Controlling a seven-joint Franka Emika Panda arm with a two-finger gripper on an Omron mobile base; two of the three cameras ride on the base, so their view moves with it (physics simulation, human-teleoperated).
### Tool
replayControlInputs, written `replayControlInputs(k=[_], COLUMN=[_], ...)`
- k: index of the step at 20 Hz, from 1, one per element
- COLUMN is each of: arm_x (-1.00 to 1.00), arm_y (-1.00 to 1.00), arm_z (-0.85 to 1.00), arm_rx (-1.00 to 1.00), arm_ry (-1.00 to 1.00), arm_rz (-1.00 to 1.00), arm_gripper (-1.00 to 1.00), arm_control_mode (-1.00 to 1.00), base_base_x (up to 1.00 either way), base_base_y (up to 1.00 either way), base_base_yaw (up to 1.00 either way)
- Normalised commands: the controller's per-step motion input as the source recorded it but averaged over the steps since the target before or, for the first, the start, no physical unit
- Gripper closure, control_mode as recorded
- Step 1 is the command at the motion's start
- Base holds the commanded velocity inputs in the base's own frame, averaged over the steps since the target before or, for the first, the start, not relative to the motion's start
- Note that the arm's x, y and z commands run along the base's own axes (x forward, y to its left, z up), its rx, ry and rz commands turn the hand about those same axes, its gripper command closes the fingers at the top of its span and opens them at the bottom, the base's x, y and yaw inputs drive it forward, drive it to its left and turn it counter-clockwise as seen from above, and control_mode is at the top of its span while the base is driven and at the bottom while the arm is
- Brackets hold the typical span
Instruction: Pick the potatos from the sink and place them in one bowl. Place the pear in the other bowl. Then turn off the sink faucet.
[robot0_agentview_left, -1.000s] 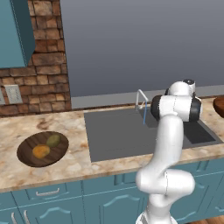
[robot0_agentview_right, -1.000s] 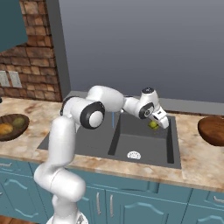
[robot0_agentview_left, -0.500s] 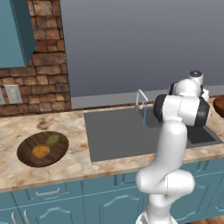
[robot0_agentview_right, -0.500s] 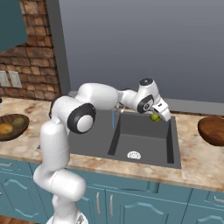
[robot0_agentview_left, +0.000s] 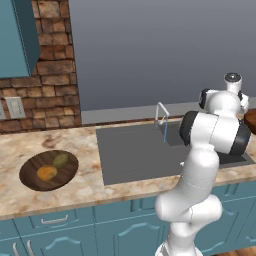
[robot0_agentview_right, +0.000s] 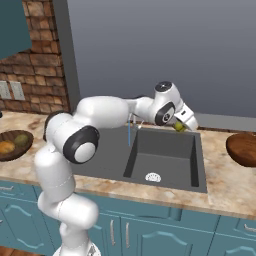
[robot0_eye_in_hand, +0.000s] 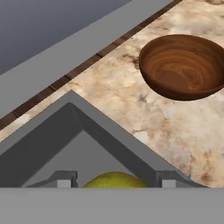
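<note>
The gripper (robot0_agentview_right: 181, 125) hangs over the far right corner of the sink (robot0_agentview_right: 165, 159), its two fingers closed on a yellow-green pear (robot0_agentview_right: 179, 127). In the hand view the pear's rounded top (robot0_eye_in_hand: 114, 180) sits between the two finger tips, with the sink's grey rim angled just beyond it.

Past that rim, on the marbled counter (robot0_eye_in_hand: 175, 127) to the right of the sink, stands the reddish-brown wooden bowl (robot0_eye_in_hand: 184, 65); its hollow holds nothing. From the right base view the same bowl (robot0_agentview_right: 242, 148) sits near the right edge of the picture, apart from the gripper and clear of the sink's edge.

The sink is a dark grey basin with a flat panel on its left (robot0_agentview_left: 135, 152) and a deeper well on its right, where a round drain (robot0_agentview_right: 152, 176) shows on the bottom. The slim silver faucet (robot0_agentview_left: 162, 112) rises at the back edge of the sink, and a thin blue stream of water (robot0_agentview_left: 165, 131) drops from its spout.

Well away on the left part of the counter lies the dark brown wood-grain bowl (robot0_agentview_left: 49, 170). In it rest the two potatoes side by side: the golden-orange one (robot0_agentview_left: 46, 173) toward the front and the olive-green one (robot0_agentview_left: 61, 160) just behind and right of it.
</note>
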Motion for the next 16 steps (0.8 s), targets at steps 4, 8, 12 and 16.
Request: replayControlInputs(k=[4,8,12,16], arm_x=[-0.16,-0.13,-0.11,-0.14], arm_y=[0.00,-0.07,-0.26,-0.29], arm_z=[0.54,0.39,0.17,0.01], arm_rx=[-0.04,-0.01,0.00,0.00], arm_ry=[-0.03,0.00,0.00,0.00], arm_rz=[-0.04,-0.06,-0.09,-0.08], arm_gripper=[1.00,1.00,1.00,1.00], arm_control_mode=[-1.00,-1.00,-1.00,-1.00], base_base_x=[0.00,0.00,0.00,0.00], base_base_y=[0.00,0.00,0.00,0.00], base_base_yaw=[0.00,0.00,0.00,0.00])
